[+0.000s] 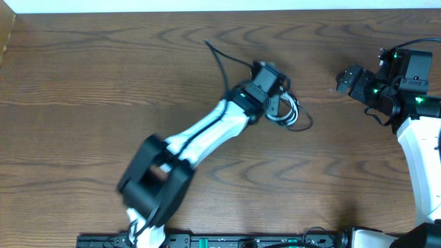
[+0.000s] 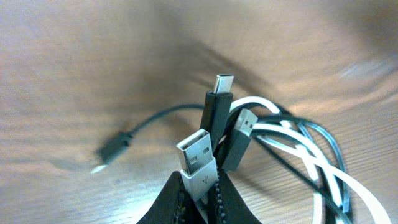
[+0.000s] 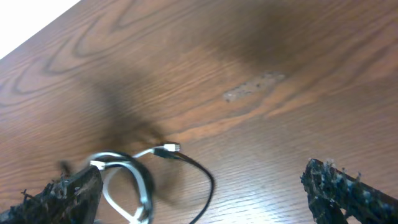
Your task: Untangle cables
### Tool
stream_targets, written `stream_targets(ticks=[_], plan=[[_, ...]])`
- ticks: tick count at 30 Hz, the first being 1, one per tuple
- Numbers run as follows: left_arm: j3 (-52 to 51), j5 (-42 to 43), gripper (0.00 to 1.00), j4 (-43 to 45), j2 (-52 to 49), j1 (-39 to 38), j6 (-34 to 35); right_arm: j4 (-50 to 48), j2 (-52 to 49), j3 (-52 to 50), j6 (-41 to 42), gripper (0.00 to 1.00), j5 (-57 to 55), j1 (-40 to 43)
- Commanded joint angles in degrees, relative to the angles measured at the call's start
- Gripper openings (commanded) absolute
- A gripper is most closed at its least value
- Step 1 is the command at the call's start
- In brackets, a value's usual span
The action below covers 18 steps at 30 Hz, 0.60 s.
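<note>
The cables hang tangled in a small bundle above the table's middle. The white cable (image 1: 293, 114) is coiled in loops, and the black cable (image 1: 219, 59) trails a loop to the right. My left gripper (image 1: 277, 105) is lifting the bundle. In the left wrist view it (image 2: 199, 188) is shut on the white cable's flat USB plug (image 2: 198, 158), which stands up between its fingers. Two dark plugs (image 2: 217, 106) rise just behind it, beside white loops (image 2: 339, 183). My right gripper (image 1: 344, 81) hovers open at the far right, apart from the bundle. Its wrist view shows the white coil (image 3: 134, 180) and black cable (image 3: 204, 177) ahead of the wide jaws (image 3: 208, 199).
The brown wooden table (image 1: 103, 89) spreads to the left and front of the bundle. My left arm's white link (image 1: 207, 131) runs diagonally from the front left. A scuffed patch (image 3: 252, 87) marks the wood beyond the right gripper.
</note>
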<state>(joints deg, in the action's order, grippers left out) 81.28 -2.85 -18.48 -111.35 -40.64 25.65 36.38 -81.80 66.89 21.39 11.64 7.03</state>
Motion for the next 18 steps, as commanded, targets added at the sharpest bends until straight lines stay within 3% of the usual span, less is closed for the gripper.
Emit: stream_targets(ticks=[1, 9, 18], plan=[[0.5, 0.3, 0.08, 0.1, 7.8, 1.1, -0.6, -1.0, 0.9, 0.9, -1.0, 0.99, 6.4, -1.1], [0.5, 0.3, 0.08, -1.8, 9.5, 3.4, -0.6, -7.0, 0.9, 0.9, -10.0, 0.97, 23.6, -5.9], [0.5, 0.3, 0.08, -5.7, 9.5, 6.5, -2.1, -9.0, -0.7, 0.9, -13.7, 0.92, 20.9, -14.7]])
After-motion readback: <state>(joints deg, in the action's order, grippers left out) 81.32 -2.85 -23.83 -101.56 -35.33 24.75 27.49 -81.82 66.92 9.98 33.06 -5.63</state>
